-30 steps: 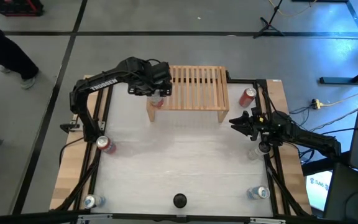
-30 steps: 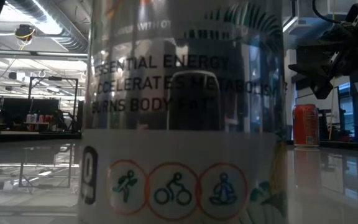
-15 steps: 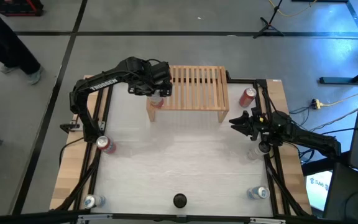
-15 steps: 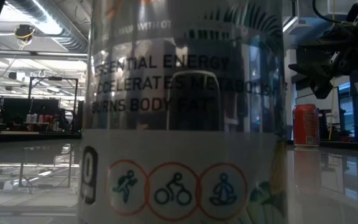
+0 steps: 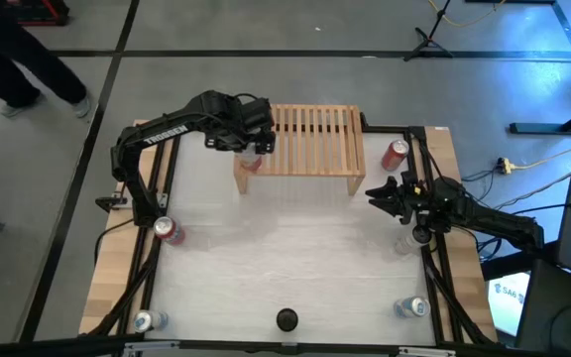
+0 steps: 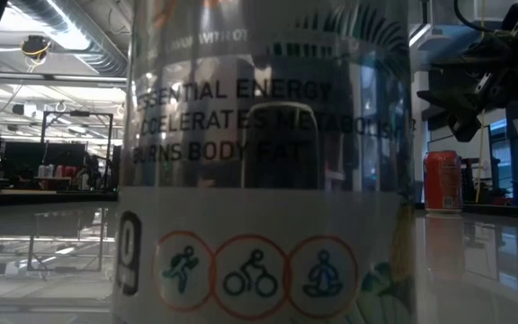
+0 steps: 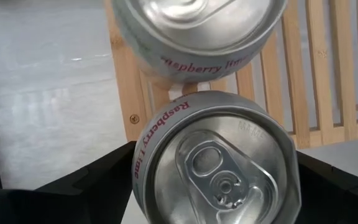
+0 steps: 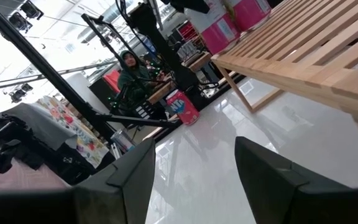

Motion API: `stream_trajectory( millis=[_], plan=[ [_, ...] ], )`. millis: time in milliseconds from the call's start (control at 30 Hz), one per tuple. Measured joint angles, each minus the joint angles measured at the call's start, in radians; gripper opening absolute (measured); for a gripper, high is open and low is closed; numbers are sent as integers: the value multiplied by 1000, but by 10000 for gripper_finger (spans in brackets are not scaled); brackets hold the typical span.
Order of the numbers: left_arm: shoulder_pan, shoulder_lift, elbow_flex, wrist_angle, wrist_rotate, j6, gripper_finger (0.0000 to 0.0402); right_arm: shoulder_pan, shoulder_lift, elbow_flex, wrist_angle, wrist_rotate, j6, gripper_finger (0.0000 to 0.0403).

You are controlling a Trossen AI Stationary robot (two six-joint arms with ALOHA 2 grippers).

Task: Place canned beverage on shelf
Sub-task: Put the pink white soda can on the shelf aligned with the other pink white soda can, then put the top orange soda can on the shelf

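My left gripper is positioned at the left end of the shelf, at the corner nearest my left arm. In the left wrist view its two dark fingers stand on either side of a silver can with "Raspberry Lime" lettering, and both fingers press against the can wall. The left gripper is therefore closed on this can, with the can's pull-tab top facing the wrist camera. A second Raspberry Lime can sits just beyond the held one, over the shelf's slatted top and its left leg; I cannot tell whether the two cans touch.

My right gripper hangs over the table near the shelf's right leg, well apart from my left gripper. Its fingers are spread with nothing between them, so it holds nothing.

Other cans stand on the table: a red can to the right of the shelf, a red can on the left side, and silver cans near the front left corner and front right corner. The low view is almost filled by one can standing close to that camera, with printed text on its wall. A person's legs show on the floor beyond the table's left side.
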Motion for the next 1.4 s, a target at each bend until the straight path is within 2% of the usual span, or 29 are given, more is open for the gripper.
stream_trajectory(
  millis=[133,333,467,667,833,933,1167,1400],
  plan=[
    [1,0,0,18,0,12,338,0,0,0,0,-2,-2,209],
    [4,-1,0,9,10,11,379,0,0,0,2,-3,-7,209],
    [14,-4,10,7,70,14,393,0,0,0,2,-3,-8,209],
    [-2,-4,143,-14,69,42,395,0,0,0,2,-3,-8,209],
    [-37,-6,318,-58,-13,96,395,0,0,11,-2,-3,-17,209],
    [-51,-26,375,-50,-53,166,395,0,1,45,-52,0,-64,209],
    [-94,-156,334,-61,-84,287,395,1,35,171,-112,30,-83,209],
    [-177,-259,335,-59,-74,421,395,1,186,330,-123,61,-83,209]
  ],
)
